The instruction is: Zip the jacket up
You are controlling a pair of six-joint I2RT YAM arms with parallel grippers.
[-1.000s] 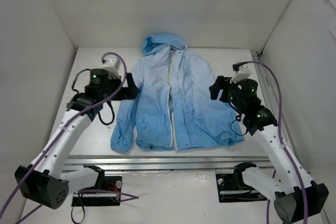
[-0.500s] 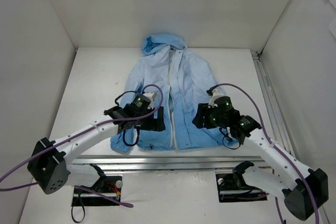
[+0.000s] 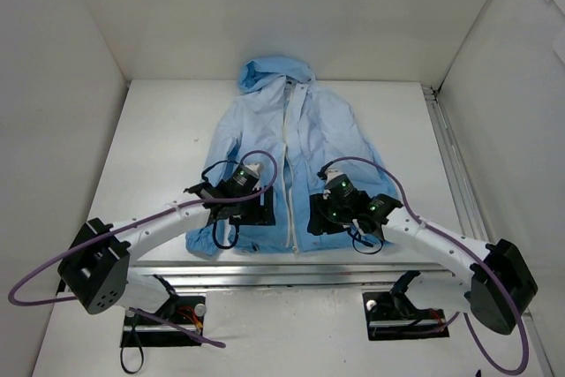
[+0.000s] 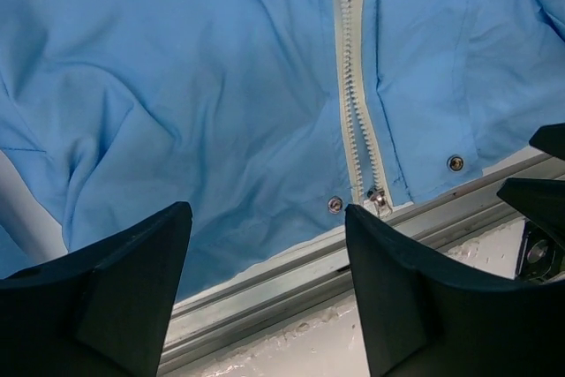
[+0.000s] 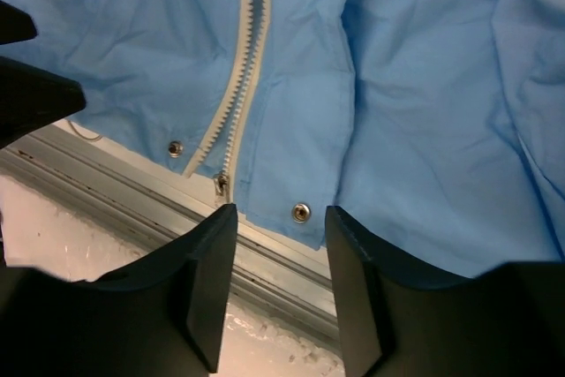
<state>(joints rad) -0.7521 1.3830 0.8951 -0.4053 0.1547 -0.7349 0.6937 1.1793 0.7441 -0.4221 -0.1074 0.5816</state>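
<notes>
Left tool (image 4: 265, 249) and right tool (image 5: 281, 249) hover spread apart, empty; just ahead, the slider (image 4: 378, 200) sits at the jacket (image 4: 177, 86) hem, zipping barely begun.

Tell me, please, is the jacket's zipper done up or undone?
Undone: the slider sits at the jacket hem, and the white zipper teeth spread apart above it.
</notes>
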